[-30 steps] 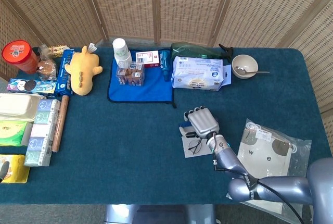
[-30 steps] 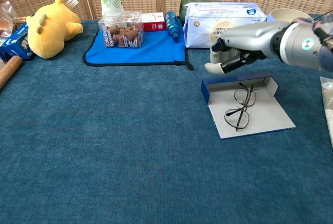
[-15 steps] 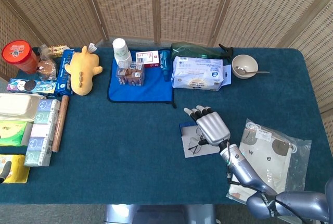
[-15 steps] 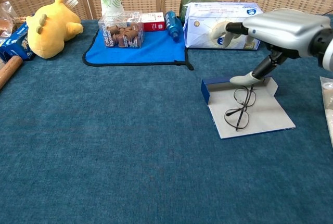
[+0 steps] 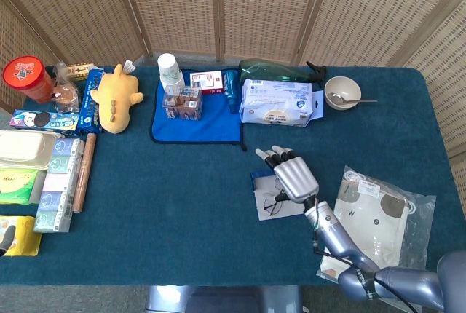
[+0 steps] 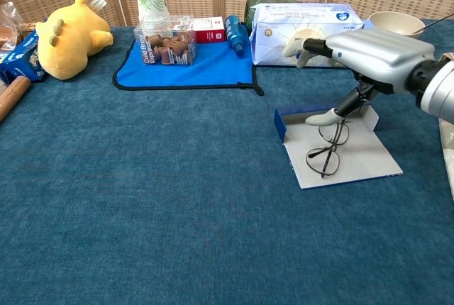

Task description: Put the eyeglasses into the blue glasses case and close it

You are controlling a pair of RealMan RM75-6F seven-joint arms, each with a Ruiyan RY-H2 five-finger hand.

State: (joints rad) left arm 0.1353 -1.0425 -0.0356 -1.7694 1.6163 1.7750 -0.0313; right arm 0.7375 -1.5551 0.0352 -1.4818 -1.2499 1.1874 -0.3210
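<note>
The eyeglasses are thin, dark-framed and lie folded on the pale inner panel of the open blue glasses case. My right hand hovers over the case's far side with its fingers spread. Its thumb points down to the case floor right beside the upper lens; I cannot tell whether it touches the frame. In the head view the right hand covers much of the case, and the glasses peek out at its left. Only a fingertip of my left hand is seen, at the head view's left edge.
A pack of wipes, a blue bottle and a bowl stand behind the case. A blue mat with a cup and snack box lies at the back left. A plastic bag lies right of the case.
My right hand uncurled its fingers and spread them over the case. Its thumb has dropped lower and shifted slightly left, beside the glasses. The glasses have not moved.
</note>
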